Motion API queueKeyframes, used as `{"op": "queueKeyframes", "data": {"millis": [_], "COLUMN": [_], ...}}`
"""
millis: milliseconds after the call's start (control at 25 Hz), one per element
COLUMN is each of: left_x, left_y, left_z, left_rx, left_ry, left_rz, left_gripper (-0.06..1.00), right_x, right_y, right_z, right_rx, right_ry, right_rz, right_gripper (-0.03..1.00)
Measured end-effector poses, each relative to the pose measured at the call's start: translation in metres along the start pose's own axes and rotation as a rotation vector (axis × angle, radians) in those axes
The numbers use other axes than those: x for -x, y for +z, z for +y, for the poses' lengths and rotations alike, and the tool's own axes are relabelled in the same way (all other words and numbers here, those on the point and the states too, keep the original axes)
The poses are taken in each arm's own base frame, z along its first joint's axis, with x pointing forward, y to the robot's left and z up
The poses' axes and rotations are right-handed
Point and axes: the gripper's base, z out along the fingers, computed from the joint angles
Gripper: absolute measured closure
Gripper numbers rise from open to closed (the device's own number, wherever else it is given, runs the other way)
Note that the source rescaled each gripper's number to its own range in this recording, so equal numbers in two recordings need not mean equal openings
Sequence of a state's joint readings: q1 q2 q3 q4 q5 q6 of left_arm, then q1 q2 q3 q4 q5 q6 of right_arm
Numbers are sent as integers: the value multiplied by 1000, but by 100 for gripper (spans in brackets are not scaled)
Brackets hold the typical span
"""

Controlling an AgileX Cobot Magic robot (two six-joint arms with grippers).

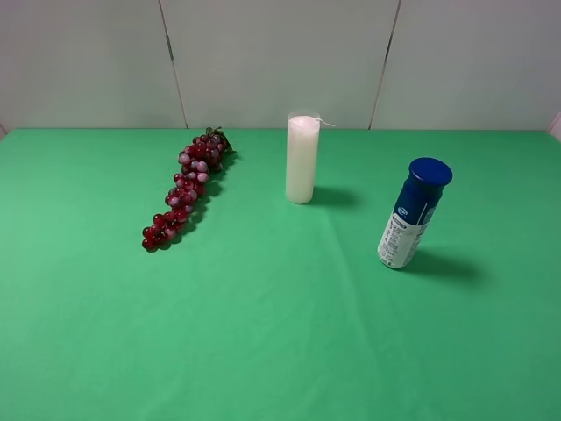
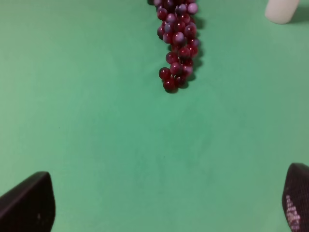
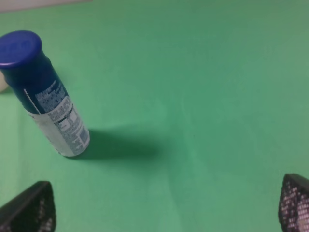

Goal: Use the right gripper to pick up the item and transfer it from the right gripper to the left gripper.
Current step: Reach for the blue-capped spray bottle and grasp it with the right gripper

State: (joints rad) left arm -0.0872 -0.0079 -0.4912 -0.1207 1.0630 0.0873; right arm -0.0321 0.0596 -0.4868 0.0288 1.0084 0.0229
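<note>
Standing on its white base toward the right edge of the table point(image 1: 263, 351), roughly midway between the far and near edges: one bottle point(image 1: 414, 213), dark blue cap and upper body, white lower body with small print, cap uppermost, shadow falling toward the right edge. One white candle point(image 1: 302, 160), upright, wick at the top, near the middle of the far edge, well apart from the bottle. One bunch of grapes point(image 1: 187, 189), dark red and purple, lying flat to the left of the candle, stem end toward the far edge, tip pointing toward the near left corner. Table covered by a plain green cloth point(image 1: 105, 351). Right gripper point(image 3: 161, 207): jaws released, two dark fingertips point(image 3: 26, 209) spread wide over the cloth, the bottle ahead of them, closer to one finger and apart from both. Left gripper point(image 2: 161, 203): jaws released, fingertips spread wide over the cloth, the tip of the grapes ahead of them, the candle's base farther off beyond.
</note>
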Motion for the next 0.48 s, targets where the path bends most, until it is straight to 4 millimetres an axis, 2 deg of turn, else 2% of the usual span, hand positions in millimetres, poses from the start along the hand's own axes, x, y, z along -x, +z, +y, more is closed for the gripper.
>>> {"op": "queueKeyframes", "data": {"millis": [480], "left_x": [0], "left_y": [0], "left_z": [0], "left_rx": [0], "left_ry": [0], "left_rz": [0], "left_gripper": [6], "right_x": [0], "right_y": [0], "right_z": [0], "right_rx": [0], "right_ry": [0], "right_rz": [0], "right_gripper": [-3]}}
